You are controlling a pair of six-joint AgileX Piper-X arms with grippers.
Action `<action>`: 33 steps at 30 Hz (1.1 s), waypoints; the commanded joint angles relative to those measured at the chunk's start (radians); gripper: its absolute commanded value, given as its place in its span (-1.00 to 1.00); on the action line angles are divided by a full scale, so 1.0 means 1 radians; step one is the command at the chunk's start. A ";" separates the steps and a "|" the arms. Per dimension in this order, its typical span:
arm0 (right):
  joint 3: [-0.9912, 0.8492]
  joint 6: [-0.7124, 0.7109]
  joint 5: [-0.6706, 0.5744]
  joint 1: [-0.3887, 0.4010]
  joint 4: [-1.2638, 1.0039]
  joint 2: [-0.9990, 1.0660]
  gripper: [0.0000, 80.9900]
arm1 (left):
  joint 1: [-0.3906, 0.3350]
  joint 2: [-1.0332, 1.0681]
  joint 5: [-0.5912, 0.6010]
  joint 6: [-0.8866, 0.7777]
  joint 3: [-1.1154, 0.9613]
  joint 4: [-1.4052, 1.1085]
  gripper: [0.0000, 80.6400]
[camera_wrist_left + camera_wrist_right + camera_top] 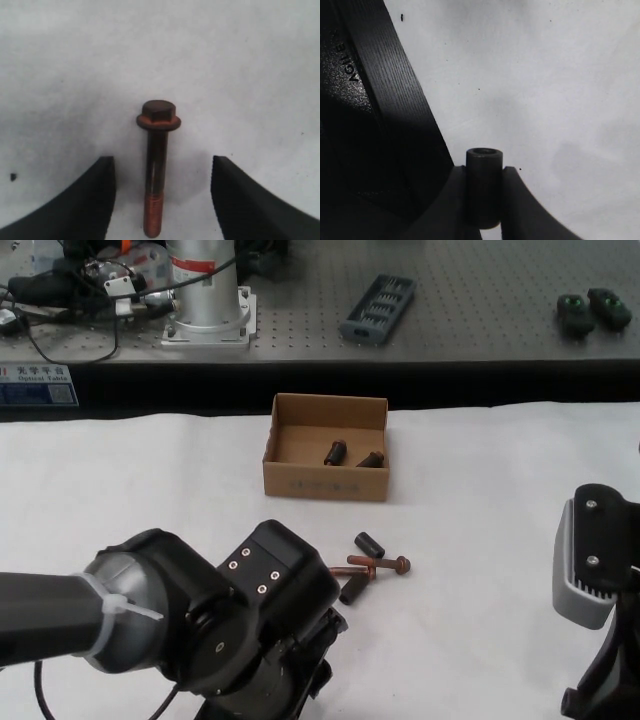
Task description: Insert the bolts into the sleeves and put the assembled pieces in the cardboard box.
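Rusty bolt [158,150] between parted left jaws

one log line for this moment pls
left gripper: open over bolt | right gripper: shut on sleeve | cardboard box: two pieces inside

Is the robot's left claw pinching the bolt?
No, the left gripper is open, and its fingers stand clear of the bolt on either side, with a gap showing.

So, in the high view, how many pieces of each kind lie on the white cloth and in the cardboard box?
Short black cylindrical sleeves on the white cloth: 2
Copper-coloured hex-head bolts on the cloth: 2
Dark pieces inside the brown cardboard box: 2
Total: 6
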 commanded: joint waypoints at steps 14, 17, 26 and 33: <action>-0.008 0.001 -0.013 0.000 0.008 -0.007 -0.93 | -0.004 0.022 -0.113 -0.016 -0.001 0.013 -0.40; -0.008 0.001 -0.013 0.000 0.011 -0.007 -0.93 | -0.004 0.022 -0.113 -0.016 -0.001 0.013 -0.65; -0.008 0.001 0.055 0.000 0.023 -0.007 -0.93 | -0.004 0.022 -0.138 0.030 -0.001 0.013 -0.98; -0.008 0.001 0.040 0.000 0.022 -0.007 -0.93 | -0.004 -0.018 -0.085 0.241 -0.001 0.011 -0.98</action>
